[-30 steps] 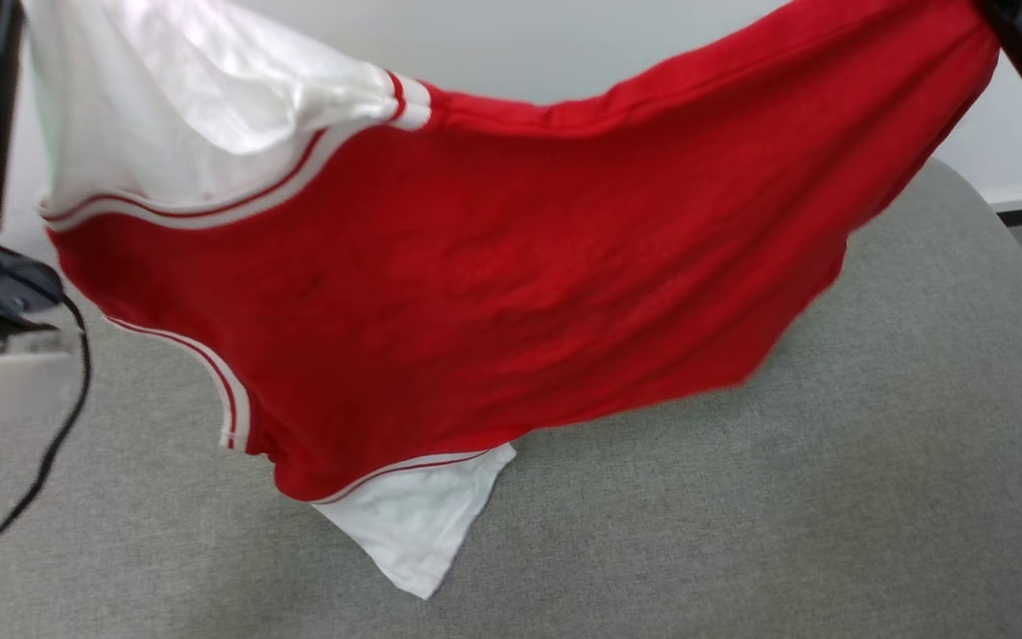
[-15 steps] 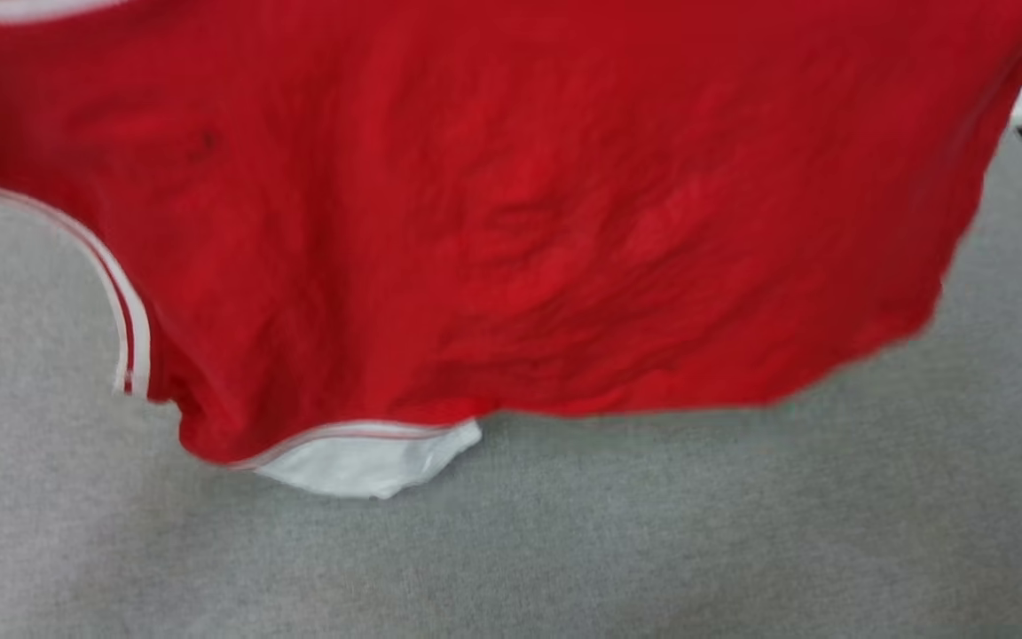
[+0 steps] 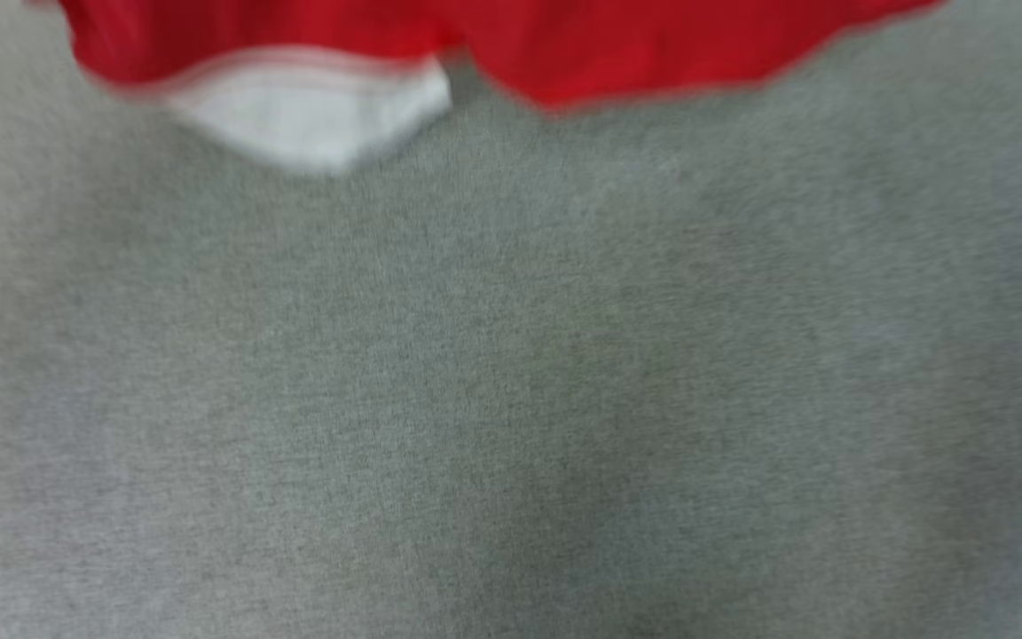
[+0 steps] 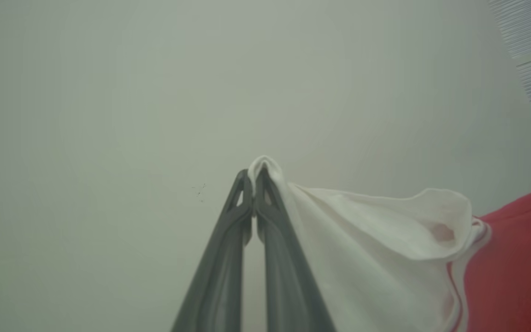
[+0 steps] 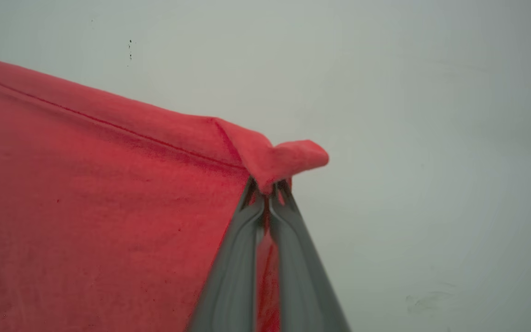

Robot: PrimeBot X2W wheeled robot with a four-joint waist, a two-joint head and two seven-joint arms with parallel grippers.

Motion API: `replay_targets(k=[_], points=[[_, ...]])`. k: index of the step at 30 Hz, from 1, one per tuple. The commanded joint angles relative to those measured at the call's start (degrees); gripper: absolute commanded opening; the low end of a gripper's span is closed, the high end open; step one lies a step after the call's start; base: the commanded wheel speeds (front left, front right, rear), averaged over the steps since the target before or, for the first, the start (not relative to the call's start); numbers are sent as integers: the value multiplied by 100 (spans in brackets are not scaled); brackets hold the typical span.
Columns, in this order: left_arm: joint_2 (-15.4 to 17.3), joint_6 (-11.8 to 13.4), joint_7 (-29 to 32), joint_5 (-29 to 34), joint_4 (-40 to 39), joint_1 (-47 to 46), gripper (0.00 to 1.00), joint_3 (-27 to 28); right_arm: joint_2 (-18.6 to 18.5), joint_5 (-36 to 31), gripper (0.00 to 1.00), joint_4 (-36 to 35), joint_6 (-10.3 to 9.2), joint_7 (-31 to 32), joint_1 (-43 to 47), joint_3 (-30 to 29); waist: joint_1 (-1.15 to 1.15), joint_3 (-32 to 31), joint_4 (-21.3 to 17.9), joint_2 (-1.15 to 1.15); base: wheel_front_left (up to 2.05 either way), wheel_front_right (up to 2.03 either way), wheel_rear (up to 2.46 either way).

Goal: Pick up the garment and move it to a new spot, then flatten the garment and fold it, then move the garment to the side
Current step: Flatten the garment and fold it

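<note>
The left gripper (image 4: 252, 184) is seen fully closed, with a fold of the white sleeve (image 4: 362, 230) pinched at the very tips of its fingers. The right gripper (image 5: 268, 196) is closed as well. A red hemmed corner of the garment (image 5: 109, 207) is clamped between its fingers, and a small flap of cloth stands above the tips. Both grippers are seen against a plain pale wall (image 4: 109, 92). From this the garment is judged to be held up in the air, spread between the two arms.

In the head view only the lower edge of the garment is caught, at the top of the frame: red cloth, with a second white sleeve (image 3: 307, 115) hanging below it. Beneath lies the grey surface (image 3: 511, 399). The view is blurred, so it cannot be told whether the sleeve tip touches the surface or hangs just clear of it.

Progress, as judged:
- Pick-up: done, since the garment is gripped at two points and lifted.
- Move to a new spot: taken to be in hand, as the garment has not been laid down.
- Flattening, folding and setting aside: all left to do.

No lettering or number is visible, so the side facing the head camera cannot be stated.
</note>
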Motion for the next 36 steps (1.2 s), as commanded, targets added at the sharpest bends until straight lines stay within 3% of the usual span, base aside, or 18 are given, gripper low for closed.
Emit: replay_targets(k=[1, 10, 17, 24, 36], points=[[-117, -49, -75, 92, 301, -399, 0, -62, 2, -134, 0, 228, -5, -182, -315, 33, -1, 545, 106, 0, 0, 0, 0], [-844, -320, -866, 428, 2376, -2560, 0, -421, 183, -839, 0, 1959, -6, -1472, -2148, 240, -1, 1414, 229, 0, 0, 0, 0], [-1317, -368, -1668, 305, 3672, -2571, 0, -604, 342, -1405, 0, 3080, -6, -2327, -2373, 555, -1, 1593, 403, 0, 0, 0, 0], [-1709, -385, -1935, -58, 3873, -925, 0, -778, 139, -1350, 0, 3863, -6, -2730, -1479, 1099, -1, 1168, 633, 0, 0, 0, 0], [-1974, -389, -1943, 265, 2598, 3599, 0, -422, -26, -615, 0, 4695, -6, -3275, 1093, 1741, -1, -426, 819, 0, 0, 0, 0]])
